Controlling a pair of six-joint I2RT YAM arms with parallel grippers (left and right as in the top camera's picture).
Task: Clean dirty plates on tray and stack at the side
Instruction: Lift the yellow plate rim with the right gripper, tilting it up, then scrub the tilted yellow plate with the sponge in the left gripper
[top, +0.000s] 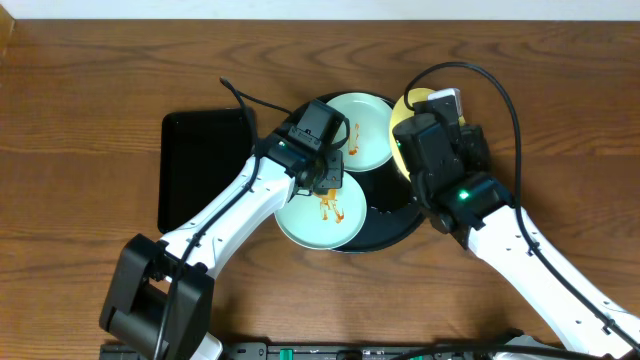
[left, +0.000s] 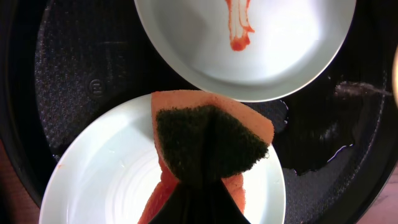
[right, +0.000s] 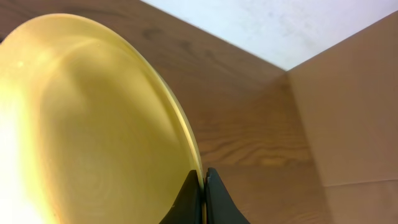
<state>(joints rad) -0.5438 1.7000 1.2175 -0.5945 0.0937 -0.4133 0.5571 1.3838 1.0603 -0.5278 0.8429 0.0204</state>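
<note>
My right fingers (right: 191, 198) pinch the pale yellow round plate (right: 93, 124) at its rim: stiff, slick, probably light; left fingers (left: 199, 210) clamp the orange sponge (left: 211, 140).

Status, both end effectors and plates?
Left end effector shut on sponge, over a mint plate. Right end effector shut on yellow plate rim, tilted. Other mint plate sauce-streaked, both on tray.
</note>
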